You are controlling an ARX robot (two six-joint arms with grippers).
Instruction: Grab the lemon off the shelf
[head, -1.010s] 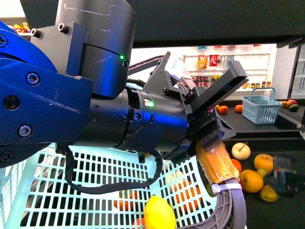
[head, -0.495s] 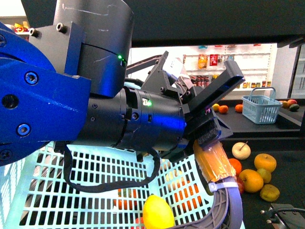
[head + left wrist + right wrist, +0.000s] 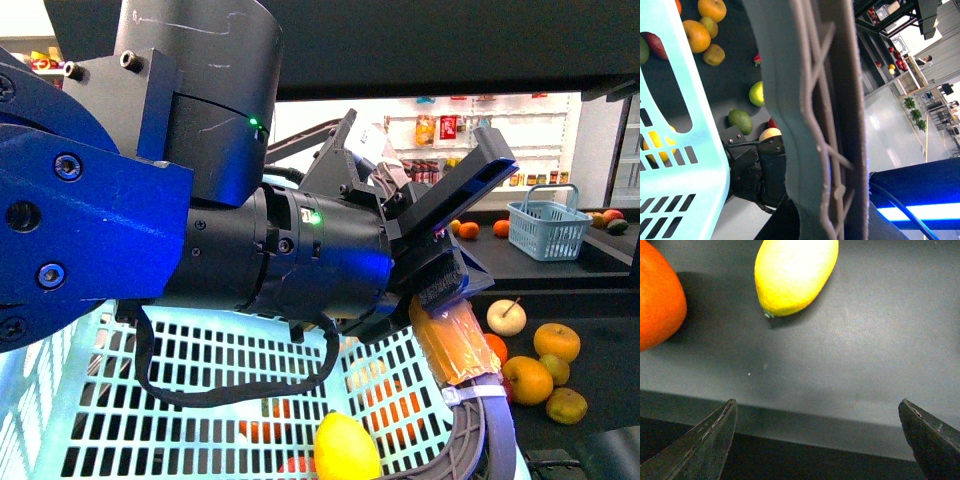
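In the front view your left gripper (image 3: pixel 470 260) fills the picture. Its fingers are closed, and the orange-wrapped one lies against the grey handle (image 3: pixel 480 430) of the turquoise basket (image 3: pixel 200 400). It clamps the handle. A second lemon (image 3: pixel 345 445) already sits in the basket, and loose oranges (image 3: pixel 527 379) lie on the shelf (image 3: pixel 600 300) beyond.

The left wrist view settles nothing, because the handle crosses it close up and no finger shows.

In the right wrist view your right gripper (image 3: pixel 817 405) is spread wide and empty, with its tips hanging at the tray's front edge. The lemon (image 3: pixel 795 275) lies on the dark tray ahead of them. It is near an orange (image 3: pixel 657 300) but not touching it.

You are likely in the approach step, with the lemon not grasped yet. The next move calls for carrying the open fingers forward until they straddle the lemon, keeping the finger on the orange's side in the gap between the two fruits. Then close gently, since the lemon can roll.
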